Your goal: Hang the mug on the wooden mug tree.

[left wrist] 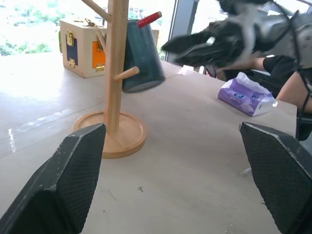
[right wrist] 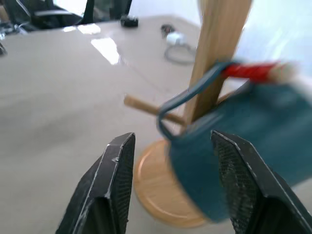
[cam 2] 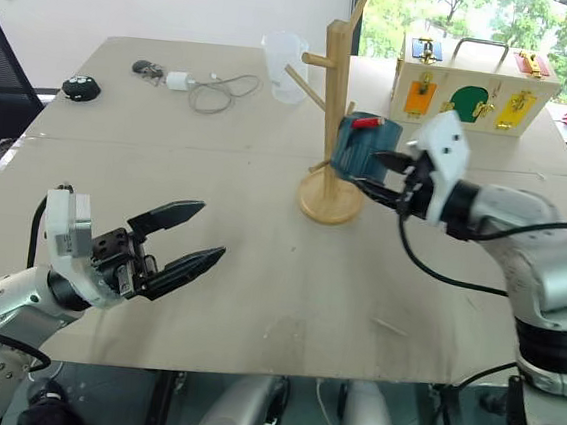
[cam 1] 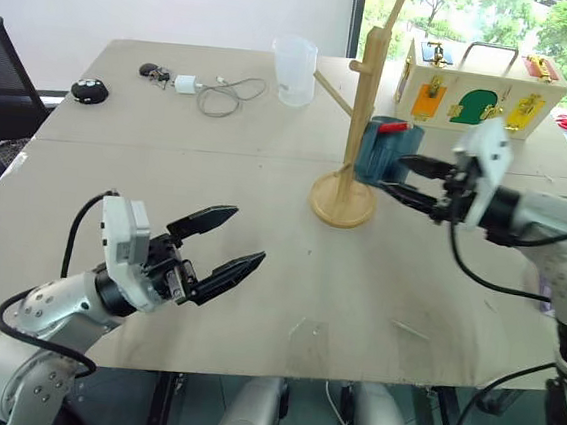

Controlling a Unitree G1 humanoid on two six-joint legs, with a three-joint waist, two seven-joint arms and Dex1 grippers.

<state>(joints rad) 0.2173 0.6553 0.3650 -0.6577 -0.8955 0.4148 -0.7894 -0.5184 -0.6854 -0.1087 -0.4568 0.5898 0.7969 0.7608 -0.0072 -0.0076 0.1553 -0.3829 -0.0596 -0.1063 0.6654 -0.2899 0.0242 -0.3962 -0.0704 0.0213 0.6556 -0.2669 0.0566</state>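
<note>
The teal-blue mug (cam 1: 386, 150) hangs tilted against the wooden mug tree (cam 1: 364, 110), its loop handle (right wrist: 187, 105) hooked over a peg beside the pole; something red shows at its top. My right gripper (cam 1: 399, 176) is open just right of the mug, its fingertips close to the mug's side, with nothing between them. In the right wrist view the mug (right wrist: 239, 151) lies just beyond the open fingers. The left gripper (cam 1: 246, 235) stands open and empty over the near left of the table, well away from the tree's round base (cam 1: 343, 200).
A clear plastic cup (cam 1: 295, 70) stands behind the tree. A cream box with coloured doors (cam 1: 476, 90) sits at the back right. A charger with cable (cam 1: 215, 92) and small black items (cam 1: 89, 90) lie far left. A tissue pack (left wrist: 246, 93) and a person's arm (left wrist: 295, 90) are beyond.
</note>
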